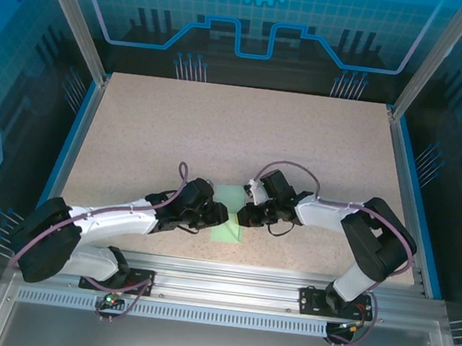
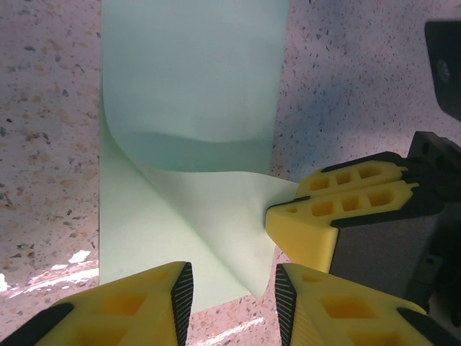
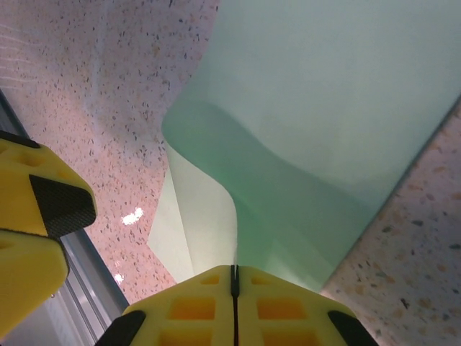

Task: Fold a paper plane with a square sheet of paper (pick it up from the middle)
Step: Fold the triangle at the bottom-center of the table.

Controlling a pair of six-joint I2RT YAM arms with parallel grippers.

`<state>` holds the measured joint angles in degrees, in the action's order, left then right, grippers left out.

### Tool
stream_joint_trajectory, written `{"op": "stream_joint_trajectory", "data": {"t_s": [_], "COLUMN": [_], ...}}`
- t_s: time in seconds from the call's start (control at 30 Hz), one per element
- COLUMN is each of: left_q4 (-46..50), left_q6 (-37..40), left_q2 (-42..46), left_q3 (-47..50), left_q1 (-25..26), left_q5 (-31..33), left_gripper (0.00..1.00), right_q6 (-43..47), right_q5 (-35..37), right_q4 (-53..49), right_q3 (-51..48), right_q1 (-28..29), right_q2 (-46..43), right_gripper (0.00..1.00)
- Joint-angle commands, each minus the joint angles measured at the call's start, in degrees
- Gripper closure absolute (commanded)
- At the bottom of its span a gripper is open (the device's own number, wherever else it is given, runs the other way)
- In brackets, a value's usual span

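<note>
Square sheet of paper (image 1: 230,198) is laid on the speckled table (image 1: 219,130), near the front edge, between both arms, one flap curled over. The curled corner is pinched in the closed right gripper (image 3: 234,285). Left gripper (image 2: 234,295) is seen part-open above the sheet's edge, nothing gripped. Table is enclosed by blue panels (image 1: 248,25).

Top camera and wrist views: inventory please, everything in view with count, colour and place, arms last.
square sheet of paper: one, pale mint green, mid-table between the grippers, one corner curled up and over
table: one, speckled beige, inside the enclosure
enclosure walls: several, translucent blue, around the table's far edge and sides
aluminium rail: one, silver, along the near edge
left gripper: one, yellow fingers with black pads, open, over the sheet's edge
right gripper: one, yellow fingers, shut on the sheet's lifted corner
</note>
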<state>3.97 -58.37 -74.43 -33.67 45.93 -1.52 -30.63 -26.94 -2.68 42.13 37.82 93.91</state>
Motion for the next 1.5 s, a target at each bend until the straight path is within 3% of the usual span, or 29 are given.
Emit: {"op": "stream_joint_trajectory", "data": {"t_s": [0.0,1.47], "left_q4": [-0.8,-5.8], "left_q6": [-0.4,-2.7], "left_q2": [-1.0,-11.0], "left_q3": [-1.5,-5.1], "left_q1": [0.6,1.2], "left_q5": [-0.1,-0.8], "left_gripper": [0.61,0.74], "right_q6": [2.3,4.3], "right_q5": [-1.4,-0.9], "right_q4": [-3.2,-4.8], "right_q3": [1.9,2.7], "right_q1": [-0.8,-3.2], "right_q2": [2.2,3.9], "right_gripper": [0.93,0.93]}}
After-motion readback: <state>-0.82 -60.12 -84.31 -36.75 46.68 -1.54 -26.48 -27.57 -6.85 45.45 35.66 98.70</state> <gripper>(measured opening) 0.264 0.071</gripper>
